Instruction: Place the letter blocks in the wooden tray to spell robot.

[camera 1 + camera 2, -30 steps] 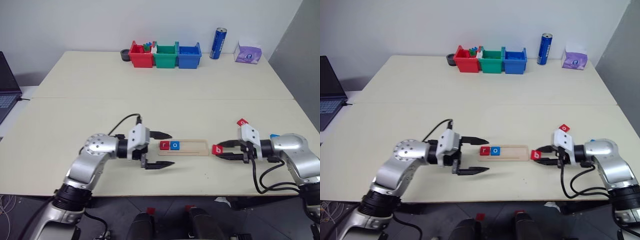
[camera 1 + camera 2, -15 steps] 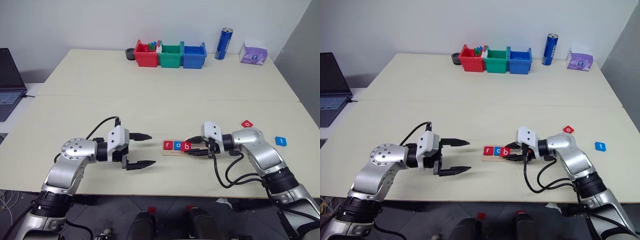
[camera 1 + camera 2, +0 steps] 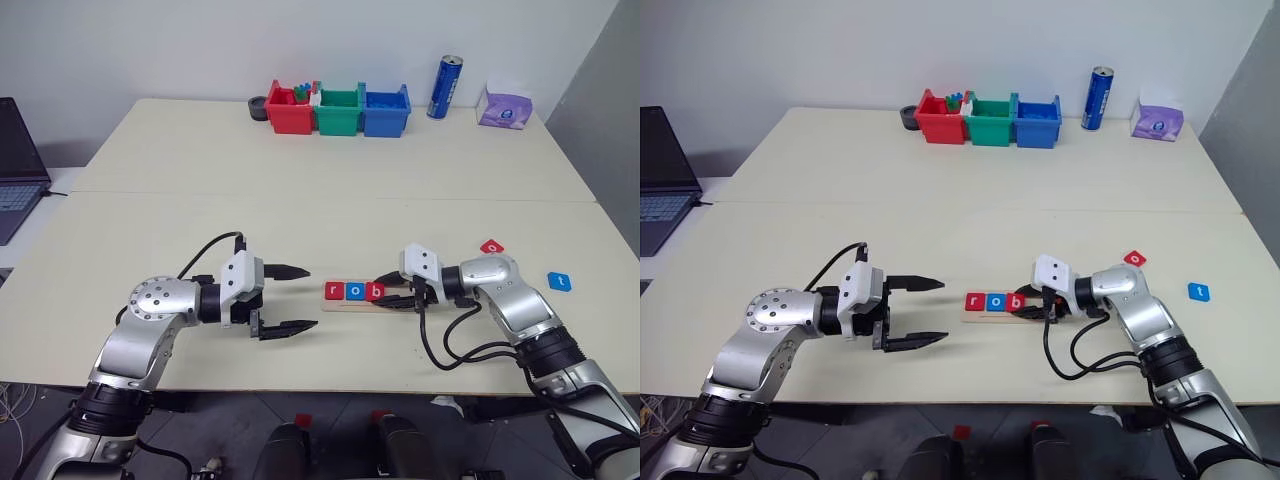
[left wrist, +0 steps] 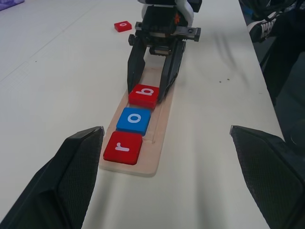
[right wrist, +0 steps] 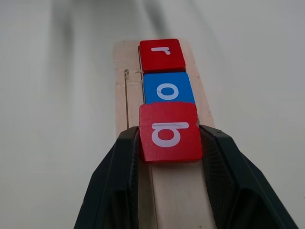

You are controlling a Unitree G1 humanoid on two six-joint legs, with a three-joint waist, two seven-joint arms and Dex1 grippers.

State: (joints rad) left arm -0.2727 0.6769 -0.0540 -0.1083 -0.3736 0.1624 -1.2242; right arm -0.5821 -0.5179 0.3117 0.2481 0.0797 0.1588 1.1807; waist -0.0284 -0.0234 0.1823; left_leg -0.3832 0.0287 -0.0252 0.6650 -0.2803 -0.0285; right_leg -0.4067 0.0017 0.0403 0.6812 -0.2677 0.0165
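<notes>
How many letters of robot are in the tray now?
Two sit in the wooden tray: the red r and the blue o. The right gripper has its fingers closed on the red b, third in line. The red o and blue t lie on the table.

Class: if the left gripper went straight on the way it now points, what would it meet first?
Most likely the red r block at the near end of the wooden tray. The left gripper is open, and bare table lies between.
</notes>
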